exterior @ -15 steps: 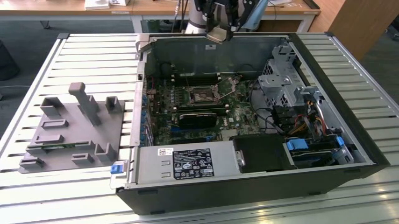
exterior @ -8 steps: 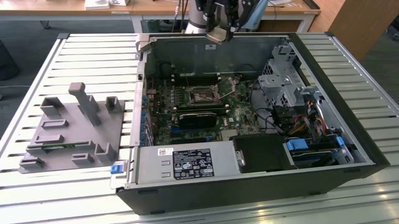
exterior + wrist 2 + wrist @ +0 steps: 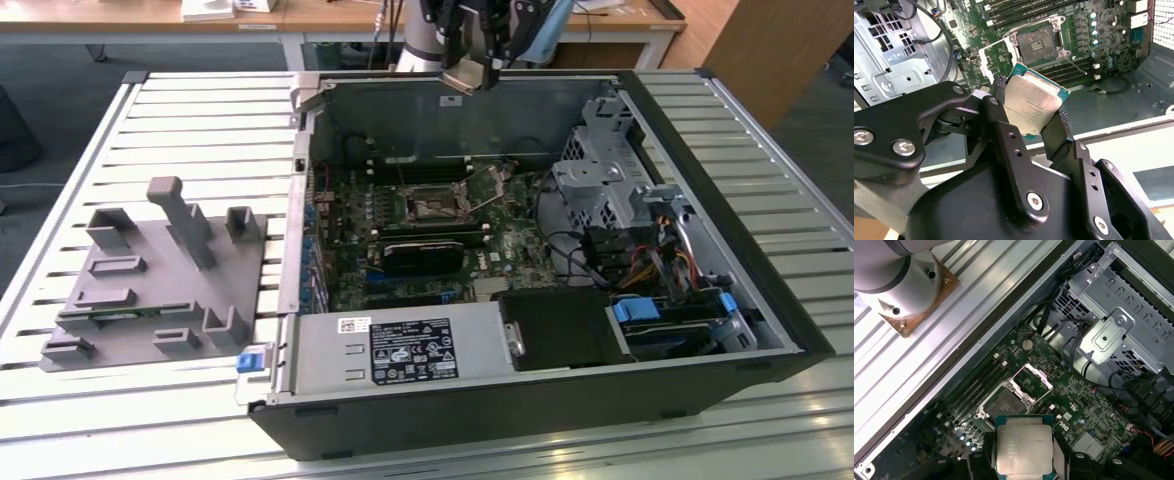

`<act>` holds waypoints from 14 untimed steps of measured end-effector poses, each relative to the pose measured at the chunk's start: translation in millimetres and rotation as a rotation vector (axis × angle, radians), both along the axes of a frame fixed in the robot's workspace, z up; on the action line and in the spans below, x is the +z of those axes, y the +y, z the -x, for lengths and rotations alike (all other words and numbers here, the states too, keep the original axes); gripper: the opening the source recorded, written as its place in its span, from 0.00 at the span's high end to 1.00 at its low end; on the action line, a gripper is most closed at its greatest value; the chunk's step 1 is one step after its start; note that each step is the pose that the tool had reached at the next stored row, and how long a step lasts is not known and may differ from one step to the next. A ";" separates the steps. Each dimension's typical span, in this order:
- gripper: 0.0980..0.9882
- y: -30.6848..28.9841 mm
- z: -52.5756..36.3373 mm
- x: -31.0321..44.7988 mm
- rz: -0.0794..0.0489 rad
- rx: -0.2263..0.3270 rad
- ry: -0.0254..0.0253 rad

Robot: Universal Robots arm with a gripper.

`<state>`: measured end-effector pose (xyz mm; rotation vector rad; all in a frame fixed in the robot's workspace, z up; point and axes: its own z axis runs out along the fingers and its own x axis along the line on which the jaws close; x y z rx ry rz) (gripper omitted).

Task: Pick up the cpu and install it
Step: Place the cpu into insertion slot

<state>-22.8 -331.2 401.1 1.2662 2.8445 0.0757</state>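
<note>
The cpu (image 3: 1035, 97) is a flat square chip with a silver-grey metal top and a green rim. My gripper (image 3: 1029, 107) is shut on it, one black finger (image 3: 1000, 117) on each side. In the first wrist view the cpu (image 3: 1023, 450) hangs above the motherboard, near the open socket (image 3: 1005, 403), whose metal frame (image 3: 1032, 378) is swung up. In the exterior view the gripper (image 3: 470, 62) holds the cpu (image 3: 470, 79) above the far wall of the open computer case, well above the socket (image 3: 437, 207).
The case (image 3: 747, 300) lies open on a slatted metal table. A black block (image 3: 420, 255) sits below the socket, a drive cage (image 3: 601, 180) at the exterior view's right, a power supply (image 3: 400, 350) in front. A grey fixture (image 3: 147, 280) stands left of the case.
</note>
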 end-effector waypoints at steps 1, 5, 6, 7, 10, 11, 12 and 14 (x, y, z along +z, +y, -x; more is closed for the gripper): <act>0.51 0.0 0.0 0.0 0.000 -0.005 0.0000; 0.51 0.0 0.0 -0.1 0.000 -0.014 0.0000; 0.51 0.0 0.0 -0.1 0.000 -0.016 0.0000; 0.51 0.0 0.0 -0.1 0.000 -0.018 0.0000; 0.51 0.0 0.0 -0.1 0.000 -0.025 0.0000; 0.51 0.0 0.0 -0.2 0.000 -0.028 0.0000; 0.51 0.0 0.0 -0.2 0.000 -0.032 0.0000; 0.51 0.0 0.0 -0.3 0.000 -0.043 0.0000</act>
